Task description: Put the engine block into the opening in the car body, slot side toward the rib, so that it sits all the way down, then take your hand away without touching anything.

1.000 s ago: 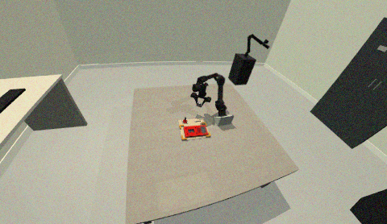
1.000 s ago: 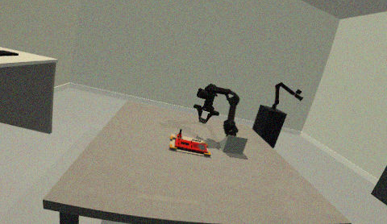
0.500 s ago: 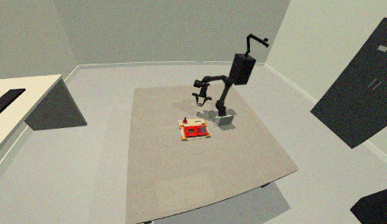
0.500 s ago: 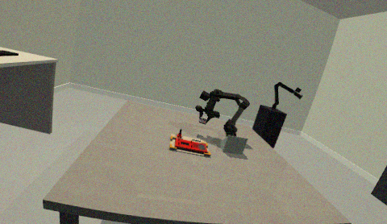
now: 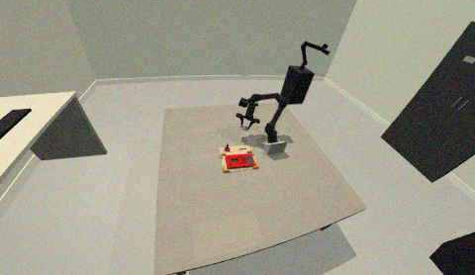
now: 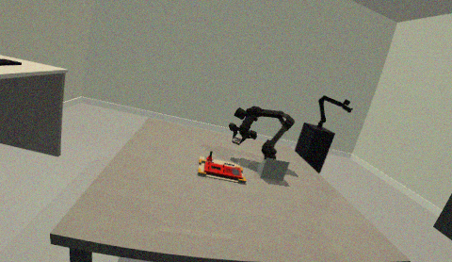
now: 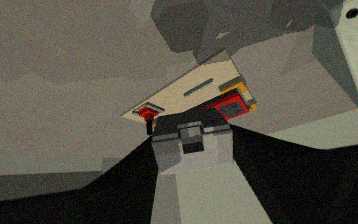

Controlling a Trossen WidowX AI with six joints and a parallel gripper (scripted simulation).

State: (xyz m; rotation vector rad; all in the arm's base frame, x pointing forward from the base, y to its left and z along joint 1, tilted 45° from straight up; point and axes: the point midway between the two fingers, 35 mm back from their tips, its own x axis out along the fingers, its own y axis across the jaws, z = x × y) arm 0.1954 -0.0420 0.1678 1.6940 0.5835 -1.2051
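Exterior view, L to R: grey counter [image 6: 28, 102] far L at 9 o'clock, well apart from the bench [image 6: 155, 210]. On the bench, near centre, the car body [image 6: 222, 169] lies flat on a pale base plate w/ yellow corners; red shell, dark opening in its top, small red post upright at its L end. Just R of it, toward 2 o'clock, the arm's base stands on a pale block [image 6: 274, 169]. Arm reaches up & back over toward 10 o'clock, so the hand [image 6: 237, 139] hangs in the air above the bench, up and R of the car body, apart from it. Further R at 3 o'clock a dark box w/ a thin bracket on top [image 6: 314, 145].

Top view agrees: hand [image 5: 245, 123] at 12 o'clock of the car body [image 5: 238, 160], not touching.

Wrist view: hand pinching the engine block [image 7: 192, 145], a grey block w/ a dark slot in its near face, gripped between the dark fingers on either side. Beyond it, at 12–1 o'clock, the car body [image 7: 227, 106] & base plate [image 7: 190, 92] show tilted, partly hidden by the block. Engine block is off the bench, not in the opening
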